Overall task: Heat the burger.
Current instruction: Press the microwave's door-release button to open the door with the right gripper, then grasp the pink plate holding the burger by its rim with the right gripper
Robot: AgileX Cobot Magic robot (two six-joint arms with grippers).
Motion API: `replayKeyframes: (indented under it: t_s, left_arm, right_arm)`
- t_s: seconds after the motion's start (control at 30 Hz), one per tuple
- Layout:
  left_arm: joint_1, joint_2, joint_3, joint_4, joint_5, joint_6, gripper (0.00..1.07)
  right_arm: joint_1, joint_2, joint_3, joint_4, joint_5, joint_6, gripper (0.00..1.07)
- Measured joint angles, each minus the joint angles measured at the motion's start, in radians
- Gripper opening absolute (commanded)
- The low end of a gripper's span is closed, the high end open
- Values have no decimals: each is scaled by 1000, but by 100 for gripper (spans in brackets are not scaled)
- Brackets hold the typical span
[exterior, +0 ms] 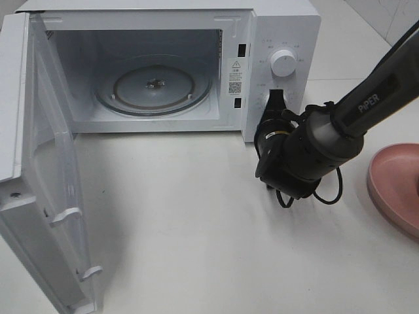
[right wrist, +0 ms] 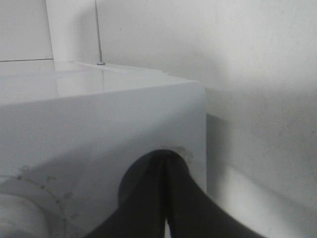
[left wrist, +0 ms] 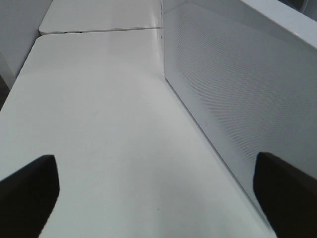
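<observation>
The burger is not in view in any frame. The white microwave [exterior: 281, 26] stands at the back with its door [exterior: 39, 190] swung wide open to the left. Its glass turntable [exterior: 154, 85] is bare. My right gripper [exterior: 275, 99] is shut, and its tips press against the control panel just below the round dial [exterior: 284, 62]. In the right wrist view the closed fingers [right wrist: 166, 198] meet the panel at a round recess. My left gripper [left wrist: 158, 193] is open and empty, well above the table beside the mesh door panel [left wrist: 233, 94]. It does not show in the exterior view.
A pink plate [exterior: 396, 186] lies at the right edge of the table, and the part in view holds nothing. The right arm's black cable [exterior: 327, 196] loops down near the tabletop. The open door takes up the left side of the table.
</observation>
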Motion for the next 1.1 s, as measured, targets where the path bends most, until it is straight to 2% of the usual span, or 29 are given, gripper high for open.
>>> replayKeyframes:
  t_s: [0.33, 0.73, 0.83, 0.9, 1.1]
  left_arm:
    - [0, 0, 0, 0, 0, 0, 100]
    - [0, 0, 0, 0, 0, 0, 100]
    - [0, 0, 0, 0, 0, 0, 100]
    - [0, 0, 0, 0, 0, 0, 100]
    - [0, 0, 0, 0, 0, 0, 100]
  right_arm:
    - [-7, -51, 57, -66, 11, 10, 0]
    - [-15, -208, 219, -98, 81, -95, 0]
    - [-15, -222, 232, -98, 98, -109, 0]
    - [-15, -285, 276, -105, 166, -201, 0]
    - [-15, -384, 298, -128, 293, -414, 0]
